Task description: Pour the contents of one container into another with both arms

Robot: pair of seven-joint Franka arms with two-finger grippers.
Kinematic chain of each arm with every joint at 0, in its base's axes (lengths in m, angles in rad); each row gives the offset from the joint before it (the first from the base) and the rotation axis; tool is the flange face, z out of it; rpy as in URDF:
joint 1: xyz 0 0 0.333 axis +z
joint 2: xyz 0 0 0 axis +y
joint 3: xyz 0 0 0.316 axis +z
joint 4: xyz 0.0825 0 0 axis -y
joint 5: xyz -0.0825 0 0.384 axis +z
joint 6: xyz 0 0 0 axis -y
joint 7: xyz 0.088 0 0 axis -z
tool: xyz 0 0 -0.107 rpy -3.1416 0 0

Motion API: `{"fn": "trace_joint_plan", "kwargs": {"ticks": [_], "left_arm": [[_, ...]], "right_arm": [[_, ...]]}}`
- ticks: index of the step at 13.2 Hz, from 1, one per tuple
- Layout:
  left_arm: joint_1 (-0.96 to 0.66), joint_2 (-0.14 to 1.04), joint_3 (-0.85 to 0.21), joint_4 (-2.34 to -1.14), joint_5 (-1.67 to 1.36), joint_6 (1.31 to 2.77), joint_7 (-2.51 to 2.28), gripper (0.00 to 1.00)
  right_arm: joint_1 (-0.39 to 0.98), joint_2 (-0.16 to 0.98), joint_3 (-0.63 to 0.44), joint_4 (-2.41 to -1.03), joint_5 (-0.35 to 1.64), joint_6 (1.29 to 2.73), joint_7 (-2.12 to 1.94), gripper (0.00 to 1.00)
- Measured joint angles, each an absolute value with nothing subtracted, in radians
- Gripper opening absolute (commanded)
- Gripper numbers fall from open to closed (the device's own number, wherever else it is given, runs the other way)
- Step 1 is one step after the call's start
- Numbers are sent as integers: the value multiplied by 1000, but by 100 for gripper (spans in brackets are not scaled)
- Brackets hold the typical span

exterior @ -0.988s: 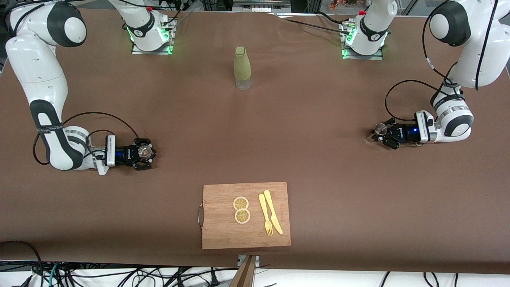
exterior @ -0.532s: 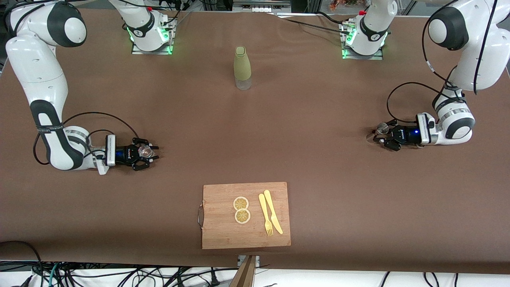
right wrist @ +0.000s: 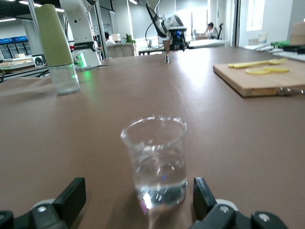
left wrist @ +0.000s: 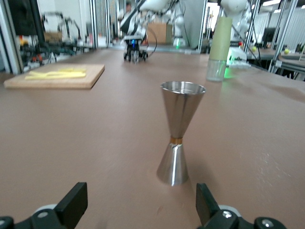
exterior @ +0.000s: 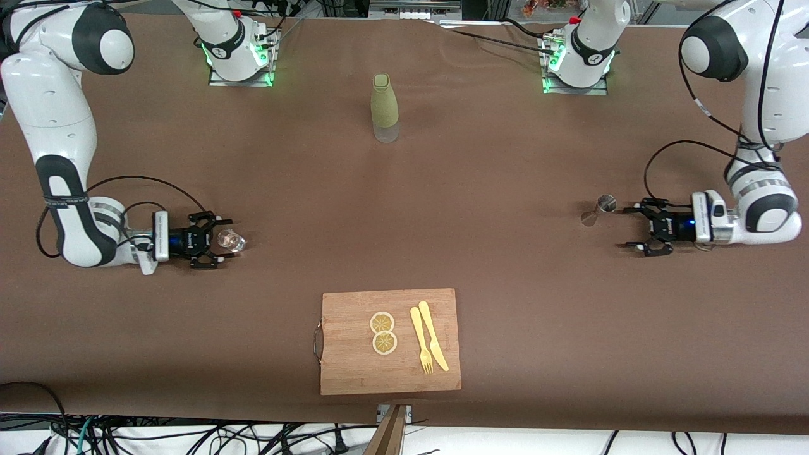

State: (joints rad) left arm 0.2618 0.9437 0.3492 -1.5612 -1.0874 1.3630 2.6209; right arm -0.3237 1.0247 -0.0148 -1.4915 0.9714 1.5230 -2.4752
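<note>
In the front view, the small clear glass cup with a thick base (exterior: 231, 240) is seen standing upright on the brown table (exterior: 480, 253), just past the fingertips of the right gripper (exterior: 218, 243), whose black fingers are spread wide with nothing held between them. Toward the left arm's end of the table, the small silver metal hourglass-shaped jigger (exterior: 599, 210) is seen upright, apart from the left gripper (exterior: 635, 227), whose fingers are likewise spread wide and empty. A tall olive-green sleeved bottle (exterior: 384, 107) and a wooden cutting board (exterior: 354, 354) are seen near the middle of the table.

In the left wrist view, the jigger (left wrist: 178, 133) is shown standing ahead of the left gripper (left wrist: 140, 210), roughly centred on the gap between the two black fingers (left wrist: 71, 205) and touched by neither.

In the right wrist view, the glass cup (right wrist: 156, 160) is shown upright just ahead of the right gripper (right wrist: 136, 205), centred between the open fingers (right wrist: 70, 198), with clear space at either side.
</note>
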Motion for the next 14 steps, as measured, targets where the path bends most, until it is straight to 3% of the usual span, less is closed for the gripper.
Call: {"fn": "trace_joint_plan", "kwargs": {"ticks": [4,9,11,14], "left_arm": [[258,857,380,-1445,-930,1417,2221,100],[190,659,376,-1408,-741,1435,1580,100],[139,570,334,-1404,-665,1456,1304,100],[113,454,176,-1379,-464,1495,848,100]], "right_arm": [[-332,928,-116,-1472,866,1469,-2299,100],[-322,737,-125,-1465,718,1434,-1870,100],[-311,667,-122,-1465,666,1421,-1680,100],[-273,566,-118,-1463,564,1401,-1396,100]]}}
